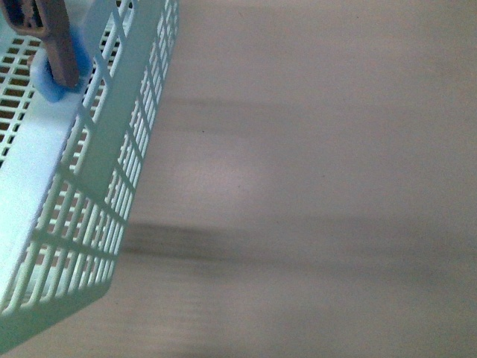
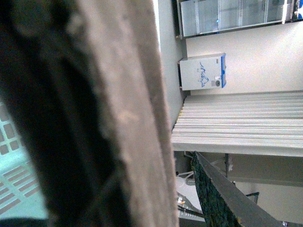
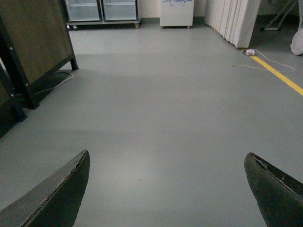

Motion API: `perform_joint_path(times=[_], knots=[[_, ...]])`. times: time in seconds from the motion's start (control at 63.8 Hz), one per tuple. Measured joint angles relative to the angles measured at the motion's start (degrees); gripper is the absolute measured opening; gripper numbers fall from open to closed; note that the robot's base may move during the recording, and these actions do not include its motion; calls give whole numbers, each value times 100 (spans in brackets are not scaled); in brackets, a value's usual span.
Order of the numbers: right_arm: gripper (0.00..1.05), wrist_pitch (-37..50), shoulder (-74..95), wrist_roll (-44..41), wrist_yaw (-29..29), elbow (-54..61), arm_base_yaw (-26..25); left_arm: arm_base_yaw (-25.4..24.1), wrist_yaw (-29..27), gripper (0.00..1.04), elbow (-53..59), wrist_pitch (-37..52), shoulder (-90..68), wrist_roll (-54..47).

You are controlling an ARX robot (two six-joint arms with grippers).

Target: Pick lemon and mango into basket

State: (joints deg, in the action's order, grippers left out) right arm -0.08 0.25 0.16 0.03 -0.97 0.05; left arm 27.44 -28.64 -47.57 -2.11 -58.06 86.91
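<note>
The light teal basket point(image 1: 97, 149) hangs tilted at the left of the front view, its slotted side wall facing me. Its brown handle point(image 1: 56, 37) rises from a pivot at the top left. In the left wrist view the handle point(image 2: 123, 94) fills the picture up close, and my left gripper point(image 2: 142, 198) is shut on it, with one dark finger point(image 2: 222, 194) showing beside it. A patch of teal basket floor point(image 2: 14, 165) shows behind. My right gripper point(image 3: 168, 189) stands open over bare grey floor, holding nothing. The lemon and the mango are out of view.
A blurred beige surface point(image 1: 320, 186) fills the rest of the front view. The right wrist view shows a wooden panel on a black frame point(image 3: 33, 42), glass cabinets point(image 3: 102, 9), a white chest point(image 3: 176, 12), white curtains point(image 3: 234, 19) and a yellow floor line point(image 3: 279, 75).
</note>
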Motion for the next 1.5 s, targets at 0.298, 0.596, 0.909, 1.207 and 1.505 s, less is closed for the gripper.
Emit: perform_joint_path(times=[0.298, 0.596, 0.909, 1.207, 1.505], knots=[[96, 0, 0, 0, 0, 0, 0, 4, 0, 28, -2, -24, -9, -26], [96, 0, 0, 0, -2, 0, 0, 4, 9, 28, 0, -24, -9, -26], [96, 0, 0, 0, -4, 0, 0, 4, 7, 28, -7, -24, -9, -28], [96, 0, 0, 0, -2, 0, 0, 4, 11, 28, -9, -24, -9, -28], [96, 0, 0, 0, -2, 0, 0, 4, 7, 28, -9, -24, -9, -28]])
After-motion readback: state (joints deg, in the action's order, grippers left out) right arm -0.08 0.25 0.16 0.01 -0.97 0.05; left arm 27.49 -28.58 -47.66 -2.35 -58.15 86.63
